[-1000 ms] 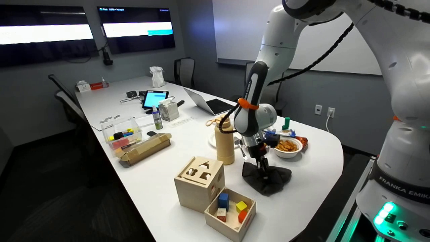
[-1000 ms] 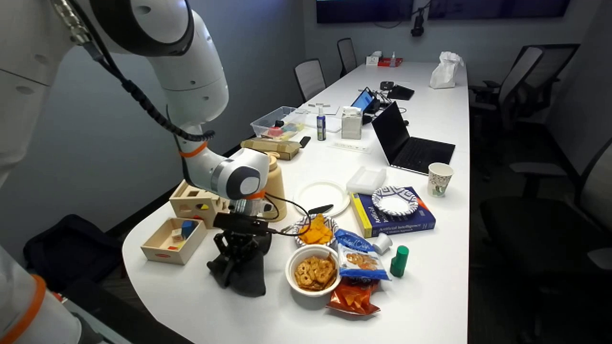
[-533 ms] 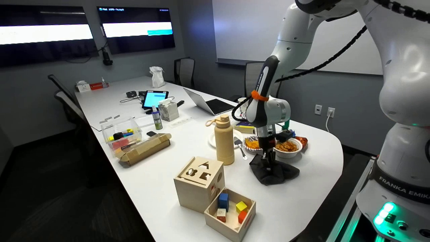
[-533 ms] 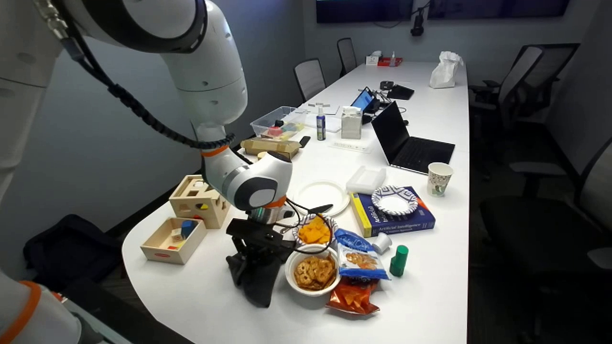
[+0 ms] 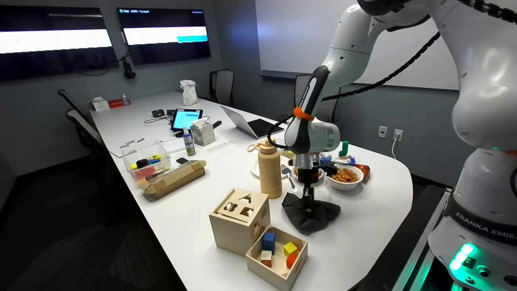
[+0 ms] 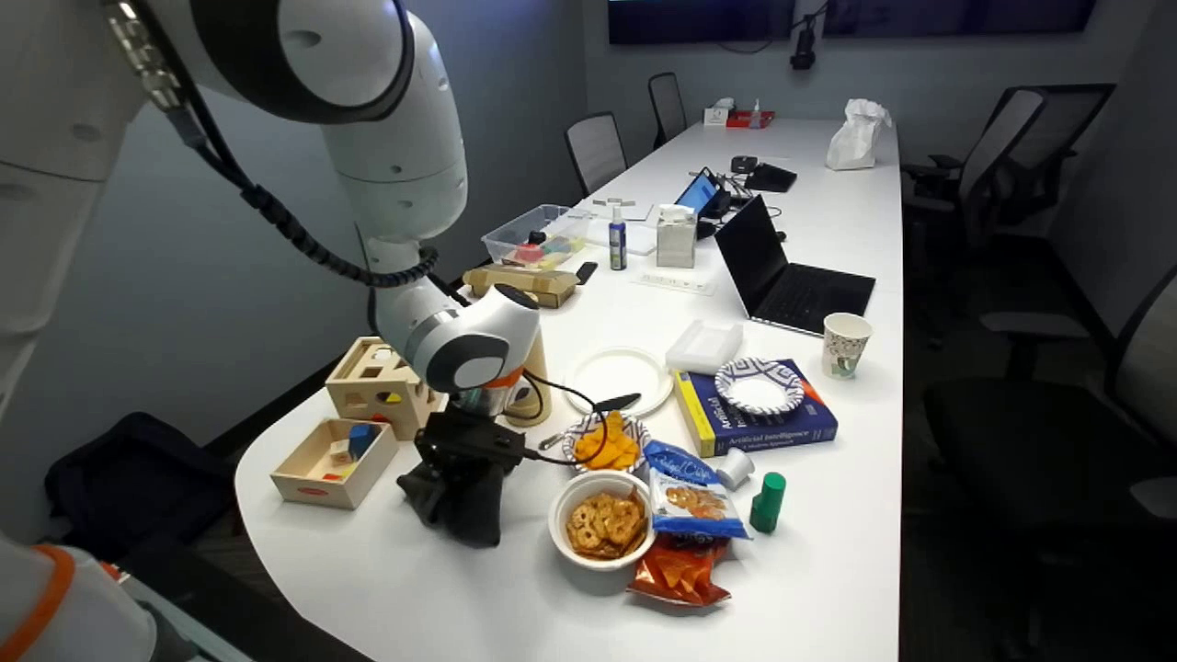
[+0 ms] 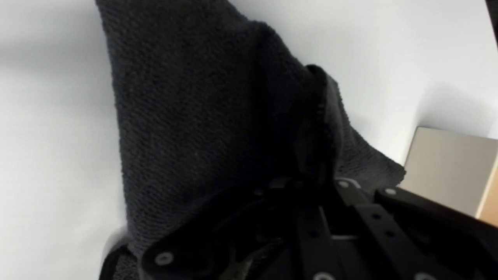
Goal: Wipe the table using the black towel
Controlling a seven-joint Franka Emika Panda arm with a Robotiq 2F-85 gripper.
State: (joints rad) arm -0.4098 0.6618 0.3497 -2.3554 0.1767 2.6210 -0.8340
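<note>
A white robot arm (image 5: 348,60) bends down over a white counter (image 5: 365,228), its jaws pinching a fold of a rumpled black towel (image 5: 314,220), which spreads out on the surface. In both exterior views the towel lies between a shallow wooden box (image 5: 265,273) holding colored blocks (image 5: 268,241) and a white bowl (image 5: 344,186) of brown snacks (image 5: 344,175).

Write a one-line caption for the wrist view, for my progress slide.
Wrist view: fingers pinching the black towel, which lies rumpled on the white table.
</note>
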